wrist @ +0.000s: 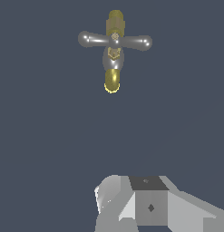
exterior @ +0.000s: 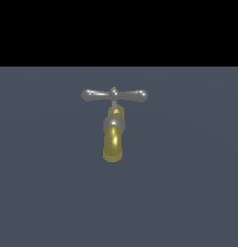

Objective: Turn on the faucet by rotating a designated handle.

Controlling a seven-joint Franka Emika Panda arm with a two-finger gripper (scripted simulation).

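Observation:
The faucet [exterior: 113, 140] stands on the dark grey floor, its yellow-brass spout pointing toward the camera in the exterior view. The handle [exterior: 114, 95], a slim grey bar with bulbous ends and a small grey centre knob, lies level across its top. My gripper does not show in the exterior view. In the wrist view I look down on the faucet [wrist: 112, 79] and the handle [wrist: 115, 41]. Only a grey and white part of my gripper [wrist: 145, 204] shows there, well apart from the faucet. I cannot tell how its jaws stand.
The faucet stands on a flat dark grey floor [exterior: 188, 193]. Above the floor's far edge the exterior view is black. No other objects show.

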